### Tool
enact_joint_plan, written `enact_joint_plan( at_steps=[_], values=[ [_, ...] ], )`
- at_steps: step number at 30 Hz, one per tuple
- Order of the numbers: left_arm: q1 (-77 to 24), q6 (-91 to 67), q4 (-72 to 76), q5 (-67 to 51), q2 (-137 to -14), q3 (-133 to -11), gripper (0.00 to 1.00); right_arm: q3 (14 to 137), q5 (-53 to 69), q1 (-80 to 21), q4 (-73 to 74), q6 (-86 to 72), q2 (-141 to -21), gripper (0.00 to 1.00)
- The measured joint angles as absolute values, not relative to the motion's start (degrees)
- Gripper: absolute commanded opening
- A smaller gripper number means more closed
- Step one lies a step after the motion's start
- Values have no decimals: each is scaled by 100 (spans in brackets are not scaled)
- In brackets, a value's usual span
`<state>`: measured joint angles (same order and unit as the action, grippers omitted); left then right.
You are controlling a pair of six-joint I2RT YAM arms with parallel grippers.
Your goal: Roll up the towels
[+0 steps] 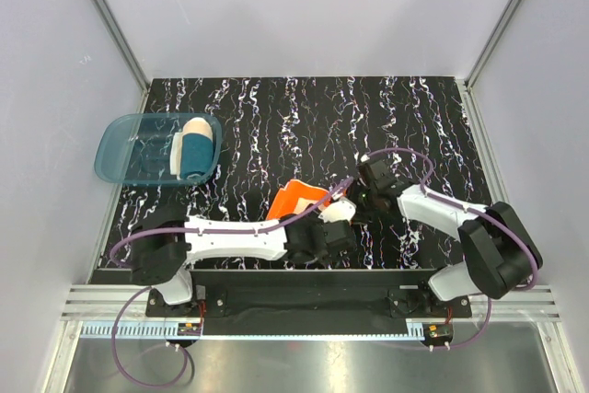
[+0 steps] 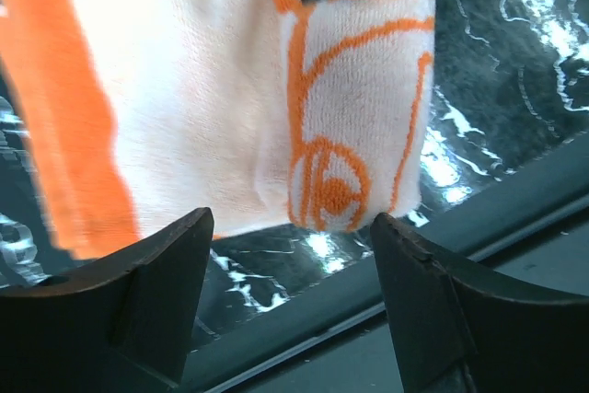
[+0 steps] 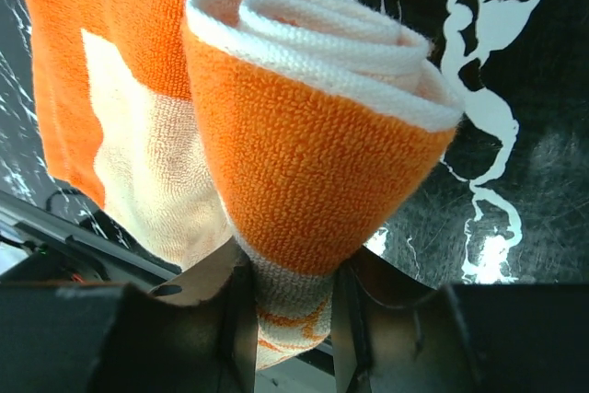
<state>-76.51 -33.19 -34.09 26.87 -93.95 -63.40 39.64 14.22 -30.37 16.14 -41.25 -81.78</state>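
Tabletop (image 1: 276, 117) is black marble-look with white veins, pale grey walls (image 1: 304, 6) on three sides. Half-rolled orange cloth towel (image 1: 299, 200) lies near 6 o'clock, right hand (image 3: 290, 292) pinching the roll, left hand (image 2: 290, 255) spread wide beside it. Rolled teal-blue towel (image 1: 195, 156) sits in the translucent blue plastic tray (image 1: 115, 149), 10 o'clock.

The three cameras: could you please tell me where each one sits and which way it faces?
Top view: above and behind the arm bases, looking down at the table; both arms show, and a tray holding the rolled blue towel.
Left wrist: on the left arm, looking past the open left gripper at the orange towel.
Right wrist: on the right arm, looking past the right gripper, which pinches the towel's roll.
Shared: all three show the orange towel.
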Motion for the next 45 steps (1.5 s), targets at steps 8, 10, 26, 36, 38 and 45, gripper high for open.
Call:
enact_joint_plan(
  at_steps=[8,10,26,36,38,45],
  values=[
    [-8219,-2694,-3715,3339,-9821,-6849,76,4554,1090,-3354,2359,-3970,-8488,30],
    [-8311,-2526,-3529,3308,-9924,-6882,76,4622,1037,-3411,2456,-3948,-8519,30],
    [-8346,-2290,-2685,3253,-10676,-6875,43,4740,1015,-3457,2687,-3942,-8613,29],
    [-8403,-2598,-2591,3562,-10761,-6847,1,4768,1059,-3461,2738,-3944,-8624,35],
    [-8412,-2635,-2554,3601,-10761,-6816,0,4799,1057,-3461,2781,-3948,-8624,47],
    [-8300,-2797,-1892,3437,-10221,-6064,0,5275,932,-3463,3358,-3962,-8626,84]
  ],
)
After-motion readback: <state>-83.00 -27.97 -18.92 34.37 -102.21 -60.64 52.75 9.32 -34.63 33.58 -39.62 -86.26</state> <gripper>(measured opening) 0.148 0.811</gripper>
